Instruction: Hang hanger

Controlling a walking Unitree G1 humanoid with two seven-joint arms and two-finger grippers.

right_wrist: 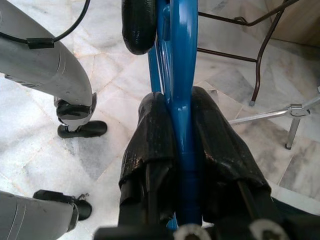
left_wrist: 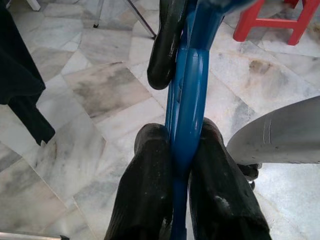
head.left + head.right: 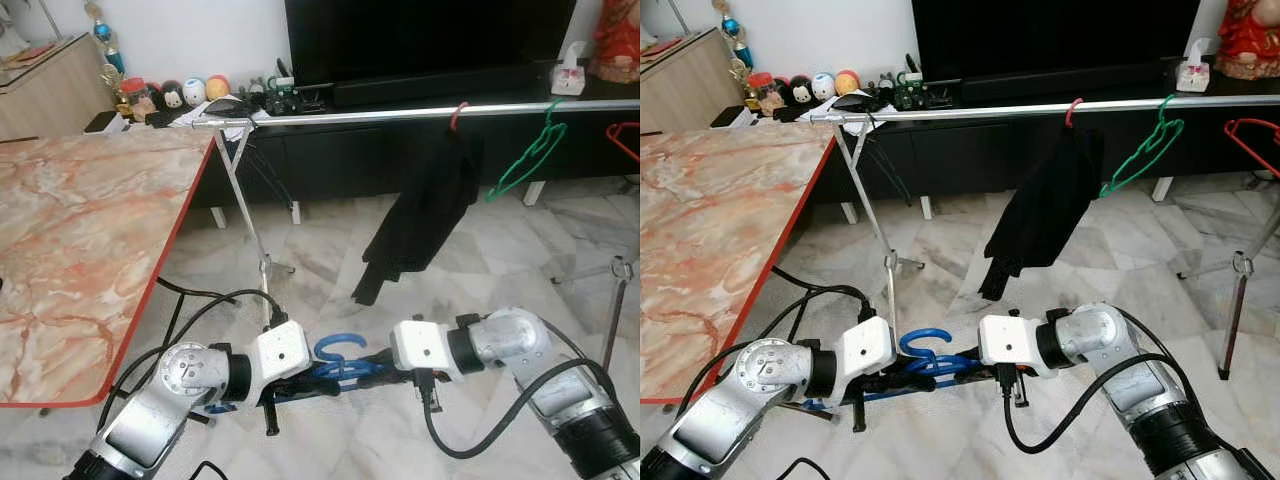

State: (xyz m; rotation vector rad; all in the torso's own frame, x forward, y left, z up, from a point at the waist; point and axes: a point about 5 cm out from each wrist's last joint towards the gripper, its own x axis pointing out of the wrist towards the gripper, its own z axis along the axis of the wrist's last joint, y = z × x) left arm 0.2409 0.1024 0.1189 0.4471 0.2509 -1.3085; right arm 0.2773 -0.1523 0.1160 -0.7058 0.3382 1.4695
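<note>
Holding: blue hanger (image 3: 335,365) sits low before the robot, gripped from both ends, its hook pointing up between the two arms
Left gripper (image 2: 182,150): fingers (image 2: 145,195) are clamped on the hanger's blue bar, one finger on each side, as the left wrist view shows
Right gripper (image 1: 182,130): fingers (image 1: 220,150) are likewise pressed together on the blue bar, with the other gripper's black fingertip touching the same bar just beyond
Floor (image 3: 330,255): pale marble tiles lie under the hanger, which is lifted off them
Worktop (image 3: 70,240): a marble-patterned slab with a red edge stands on the robot's left, well apart from the hanger
Rail (image 3: 400,113): a silver clothes rail runs across the room beyond, well above and ahead of the hanger
On the rail: a black garment (image 3: 420,215) on a red hook, a green hanger (image 3: 528,155) beside it, and a red hanger (image 3: 625,140) further to the right
Progress: pickup looks complete; by this view the lift to the rail, hooking on and letting go are all left
Likely spot: the bare stretch of rail left of the black garment seems free for the hook
</note>
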